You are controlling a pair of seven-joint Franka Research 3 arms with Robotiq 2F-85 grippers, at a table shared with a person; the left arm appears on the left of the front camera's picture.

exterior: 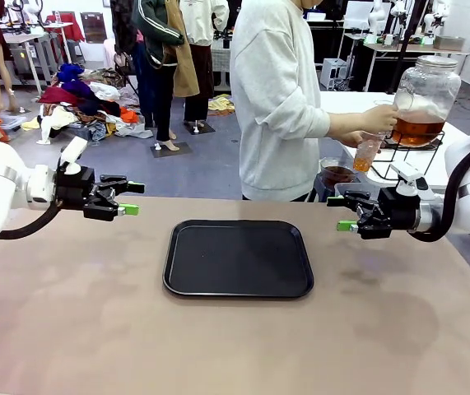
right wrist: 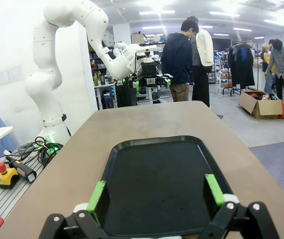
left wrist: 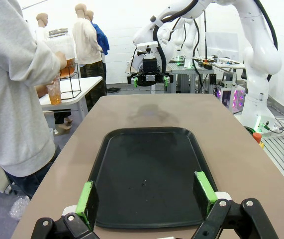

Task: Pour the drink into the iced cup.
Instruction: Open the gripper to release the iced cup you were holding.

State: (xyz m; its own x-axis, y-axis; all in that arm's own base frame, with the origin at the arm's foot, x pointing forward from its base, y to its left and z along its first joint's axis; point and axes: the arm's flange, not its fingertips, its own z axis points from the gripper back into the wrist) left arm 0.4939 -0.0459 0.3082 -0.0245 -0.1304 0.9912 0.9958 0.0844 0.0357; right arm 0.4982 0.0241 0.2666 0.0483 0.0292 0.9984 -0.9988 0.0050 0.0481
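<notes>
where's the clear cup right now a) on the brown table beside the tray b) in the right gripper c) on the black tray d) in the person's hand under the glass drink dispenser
d: the person's hand holds the clear cup at the glass drink dispenser on the white side table, amber drink in its bottom.
</notes>
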